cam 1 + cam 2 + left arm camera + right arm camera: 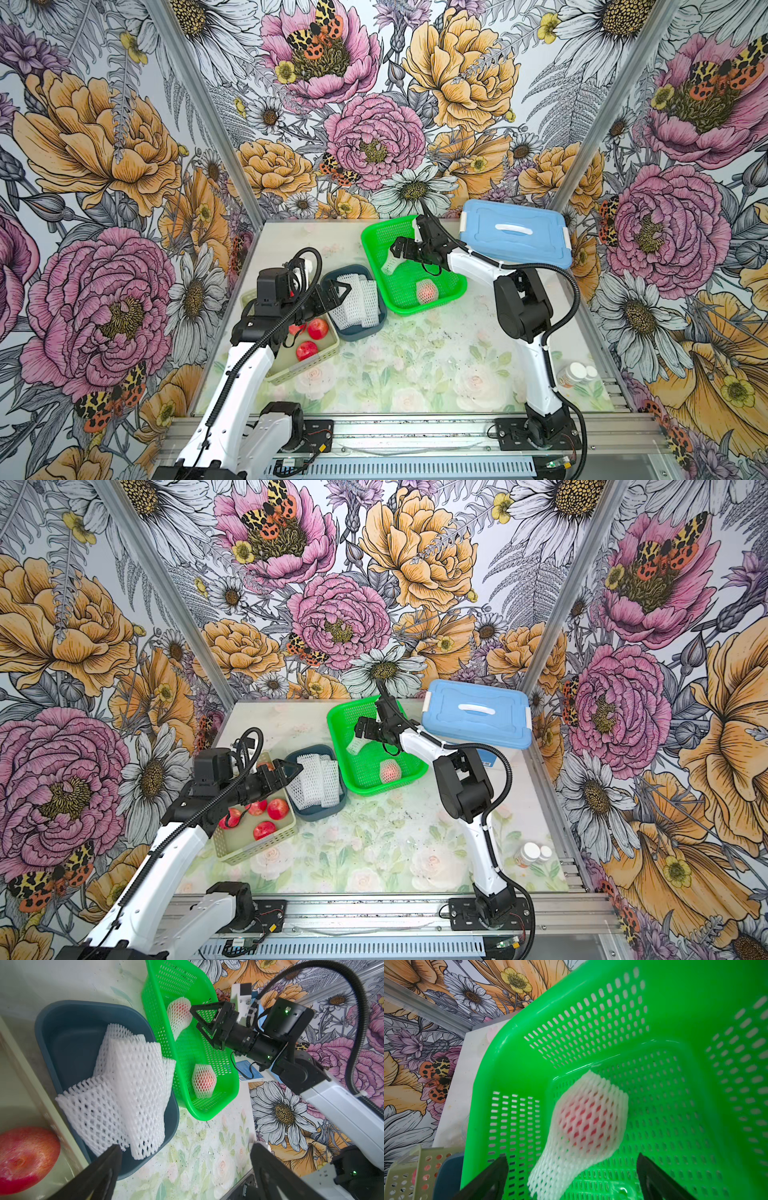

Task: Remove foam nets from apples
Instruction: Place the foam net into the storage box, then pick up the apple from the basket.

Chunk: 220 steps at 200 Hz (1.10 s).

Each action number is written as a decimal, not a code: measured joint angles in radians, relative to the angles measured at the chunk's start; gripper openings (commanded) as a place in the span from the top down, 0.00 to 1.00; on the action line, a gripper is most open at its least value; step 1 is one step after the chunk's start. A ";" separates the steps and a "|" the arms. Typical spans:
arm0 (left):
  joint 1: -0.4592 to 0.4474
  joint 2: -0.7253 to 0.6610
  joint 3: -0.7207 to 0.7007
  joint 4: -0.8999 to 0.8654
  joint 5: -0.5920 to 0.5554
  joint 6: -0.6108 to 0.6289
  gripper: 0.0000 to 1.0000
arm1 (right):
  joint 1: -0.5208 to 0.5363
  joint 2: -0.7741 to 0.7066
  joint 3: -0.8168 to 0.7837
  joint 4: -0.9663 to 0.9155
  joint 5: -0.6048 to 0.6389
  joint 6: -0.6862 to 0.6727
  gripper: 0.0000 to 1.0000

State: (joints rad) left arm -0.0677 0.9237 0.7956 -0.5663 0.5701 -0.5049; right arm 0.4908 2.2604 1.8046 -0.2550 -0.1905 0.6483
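Right jaws gape empty at netted apple (583,1122) in green basket (508,1064); left jaws gape empty by foam nets (128,1088) in blue bin (68,1028).

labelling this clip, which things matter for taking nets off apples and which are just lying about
Job: netted apples, green basket, empty foam nets, dark blue tub, bare apples, beige basket.
Lying about: blue lidded box, white-capped bottles.

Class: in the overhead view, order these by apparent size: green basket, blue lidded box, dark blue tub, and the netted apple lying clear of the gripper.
1. green basket and blue lidded box: these look roughly alike, so they are not ranked.
2. dark blue tub
3. netted apple
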 measured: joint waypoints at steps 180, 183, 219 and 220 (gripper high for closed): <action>-0.029 -0.007 0.000 -0.008 0.001 0.017 0.01 | 0.101 0.143 0.196 -0.230 0.344 -0.065 0.24; -0.029 -0.007 0.000 -0.008 0.001 0.017 0.01 | 0.101 0.143 0.196 -0.231 0.345 -0.072 0.25; -0.029 -0.007 0.000 -0.008 0.001 0.019 0.01 | 0.097 0.143 0.196 -0.235 0.350 -0.112 0.33; -0.029 -0.007 0.000 -0.008 0.001 0.019 0.01 | 0.097 0.143 0.196 -0.235 0.350 -0.113 0.33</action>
State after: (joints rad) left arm -0.0963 0.9165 0.7956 -0.5747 0.5709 -0.4862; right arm 0.5877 2.4035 2.0003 -0.4896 0.1596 0.5350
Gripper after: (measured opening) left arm 0.987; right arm 0.676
